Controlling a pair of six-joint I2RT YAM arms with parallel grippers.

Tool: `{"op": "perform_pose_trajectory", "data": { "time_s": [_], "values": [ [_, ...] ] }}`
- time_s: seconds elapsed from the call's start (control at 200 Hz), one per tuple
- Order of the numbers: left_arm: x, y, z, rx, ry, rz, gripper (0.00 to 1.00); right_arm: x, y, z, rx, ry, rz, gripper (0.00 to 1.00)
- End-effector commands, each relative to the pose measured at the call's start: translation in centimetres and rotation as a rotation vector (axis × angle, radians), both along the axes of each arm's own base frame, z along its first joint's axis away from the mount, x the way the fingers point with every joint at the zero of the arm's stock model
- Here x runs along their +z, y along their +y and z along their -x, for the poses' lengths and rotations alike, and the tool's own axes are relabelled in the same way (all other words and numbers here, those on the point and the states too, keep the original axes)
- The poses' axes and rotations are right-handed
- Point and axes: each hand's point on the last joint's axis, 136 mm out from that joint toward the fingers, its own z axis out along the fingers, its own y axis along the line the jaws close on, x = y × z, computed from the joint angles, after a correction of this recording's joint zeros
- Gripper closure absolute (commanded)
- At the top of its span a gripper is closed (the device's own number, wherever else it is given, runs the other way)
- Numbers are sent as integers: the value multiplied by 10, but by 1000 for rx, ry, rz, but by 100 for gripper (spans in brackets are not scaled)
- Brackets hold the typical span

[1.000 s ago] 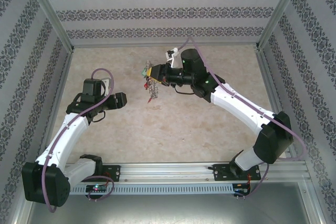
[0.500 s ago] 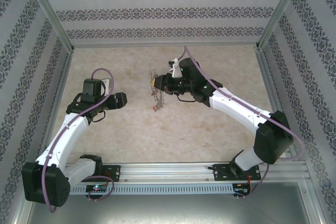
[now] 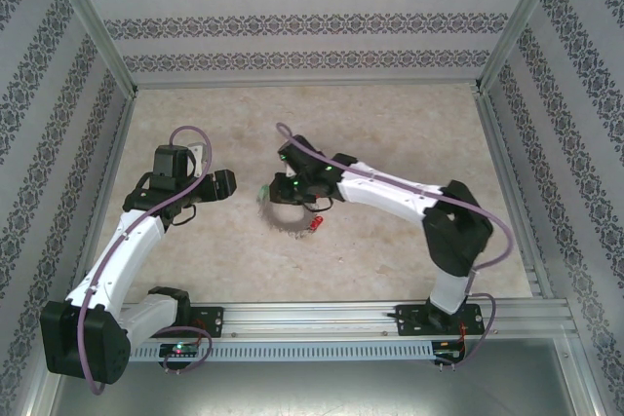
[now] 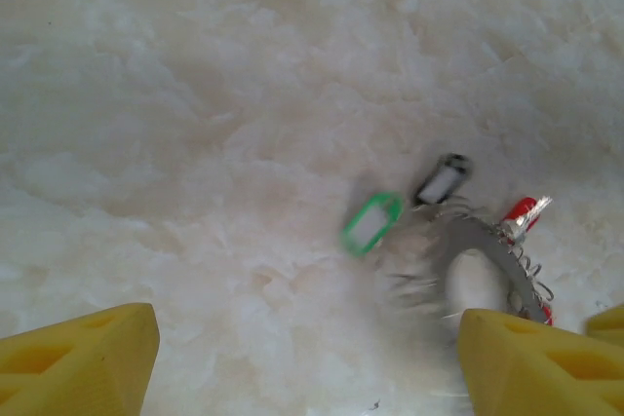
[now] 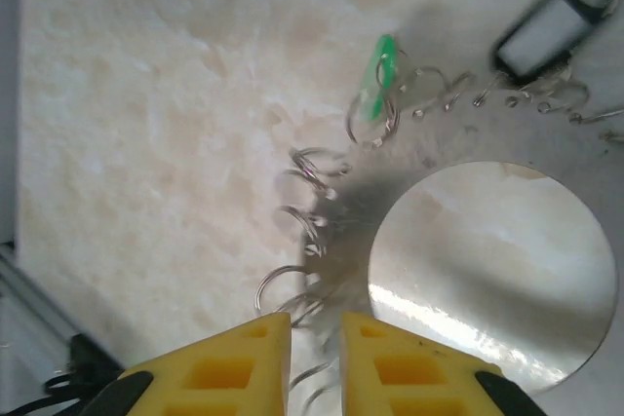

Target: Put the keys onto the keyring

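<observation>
Keyring (image 5: 361, 207) now lowered to table (image 3: 390, 124), R end effector (image 5: 315, 338) clamped on rim; L end effector (image 4: 307, 328) apart

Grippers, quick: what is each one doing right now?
Left gripper: open, holding nothing.
Right gripper: closed on the keyring at its rim.

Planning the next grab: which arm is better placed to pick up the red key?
Left, likely: the left gripper is open and free with the red key ahead, while the right gripper pinches the keyring rim.
</observation>
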Motion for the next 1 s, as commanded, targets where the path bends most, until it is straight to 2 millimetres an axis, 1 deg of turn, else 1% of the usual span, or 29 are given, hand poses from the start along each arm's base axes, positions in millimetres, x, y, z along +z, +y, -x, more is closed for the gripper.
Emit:
{"op": "perform_pose_trajectory", "data": {
  "time_s": [0.0,0.045,0.08,0.105,0.175,0.205,0.245,0.27,0.32,0.37,0.465,0.55,0.625,0.635,0.65,0.66,0.67,0.675,0.689,0.729,0.789,0.849,0.934,0.994],
  "values": [
    [4,11,-6,29,-34,-35,17,-26,4,0,23,13,116,78],
    [7,16,-6,35,-42,-58,16,-30,11,0,37,28,113,76],
    [9,19,-6,40,-48,-68,15,-29,16,-1,49,31,106,73],
    [11,21,-6,41,-55,-75,14,-26,18,-2,54,28,101,71],
    [16,27,-6,55,-68,-78,11,-14,21,-3,59,0,77,60],
    [17,30,-5,64,-71,-78,9,-5,21,-4,62,-20,61,57],
    [18,33,-5,75,-74,-78,5,8,19,-6,64,-57,43,56],
    [18,34,-5,80,-76,-76,0,16,17,-7,68,-81,37,56],
    [19,35,-4,80,-79,-77,0,35,11,-9,73,-144,21,55],
    [20,37,-4,99,-87,-79,0,55,1,-14,72,-221,14,54],
    [29,38,-6,89,-134,-91,0,101,-35,-27,44,-433,54,48],
    [36,42,-9,107,-176,-111,0,135,-81,-38,-14,-653,143,44],
    [47,26,-13,-18,-267,-119,0,160,-124,-44,-82,-812,198,39],
    [48,26,-13,-25,-277,-124,0,162,-129,-45,-93,-831,208,37],
    [49,26,-14,-28,-289,-130,0,167,-137,-46,-104,-864,217,29],
    [49,27,-15,-25,-295,-132,0,169,-143,-46,-117,-882,224,20],
    [50,28,-16,-17,-301,-138,0,172,-149,-47,-127,-900,233,7],
    [49,29,-16,-13,-302,-142,0,172,-152,-47,-132,-909,237,5],
    [49,31,-17,-3,-308,-149,0,176,-160,-47,-148,-934,248,2],
    [49,38,-19,27,-323,-177,0,183,-182,-48,-187,-997,278,2],
    [47,41,-21,18,-354,-220,0,186,-212,-48,-233,-1066,317,2],
    [41,37,-23,-42,-389,-261,0,180,-237,-48,-276,-1109,350,2],
    [30,46,-29,8,-411,-288,0,159,-268,-49,-313,-1135,397,2],
    [17,51,-33,41,-423,-300,0,138,-286,-49,-326,-1158,425,2]
  ]
}}
